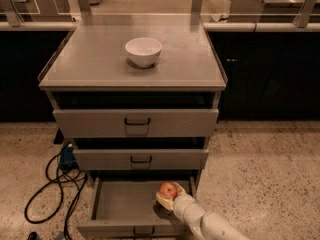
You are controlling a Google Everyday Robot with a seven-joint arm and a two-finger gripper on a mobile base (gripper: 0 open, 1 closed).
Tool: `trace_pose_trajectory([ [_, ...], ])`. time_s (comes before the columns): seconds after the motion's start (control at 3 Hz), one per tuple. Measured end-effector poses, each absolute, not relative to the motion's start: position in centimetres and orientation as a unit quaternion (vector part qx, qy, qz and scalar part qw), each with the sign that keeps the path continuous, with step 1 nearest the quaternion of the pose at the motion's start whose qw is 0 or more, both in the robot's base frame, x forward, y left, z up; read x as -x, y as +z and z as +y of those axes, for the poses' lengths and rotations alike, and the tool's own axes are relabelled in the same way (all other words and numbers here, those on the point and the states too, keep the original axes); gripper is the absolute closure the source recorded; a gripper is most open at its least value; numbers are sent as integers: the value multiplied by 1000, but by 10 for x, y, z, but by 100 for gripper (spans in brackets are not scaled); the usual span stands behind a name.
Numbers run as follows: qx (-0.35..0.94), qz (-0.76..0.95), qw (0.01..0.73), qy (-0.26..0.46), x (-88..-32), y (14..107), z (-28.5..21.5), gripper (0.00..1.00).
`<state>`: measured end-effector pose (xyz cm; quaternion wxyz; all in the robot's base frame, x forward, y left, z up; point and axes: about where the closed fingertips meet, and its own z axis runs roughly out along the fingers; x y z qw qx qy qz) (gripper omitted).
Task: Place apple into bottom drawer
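Gripper: gripper (170,194) sits inside the open drawer, at its right rear corner; the jaws are clamped on the apple.
Apple: apple (168,188), red with a yellowish patch, is held between the pale fingers (161,199); whether it touches the drawer floor cannot be told.
Arm: white arm (210,225) enters from the lower right edge, over the drawer's front right corner.
Bottom drawer: bottom drawer (120,207) is pulled out; its left and centre floor is bare grey.
Middle drawer: middle drawer (107,159) closed.
Top drawer: top drawer (90,123) closed.
Cabinet top: white bowl (143,50) stands upright near the centre of the cabinet top (85,59).
Floor: black cable (49,185) loops by the cabinet's lower left corner.
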<state>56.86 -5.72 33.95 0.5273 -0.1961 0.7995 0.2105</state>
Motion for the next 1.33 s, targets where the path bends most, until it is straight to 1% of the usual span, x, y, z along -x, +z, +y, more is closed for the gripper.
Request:
trace_pose_trajectory([
  [0.33,200,820,507,176,-607,286,-60,100],
  [0.67,221,847,470,109,-656,237,-84,100],
  [1.0,259,850,447,99,-654,210,-69,100],
  [1.33,260,850,447,100,-654,210,-68,100],
])
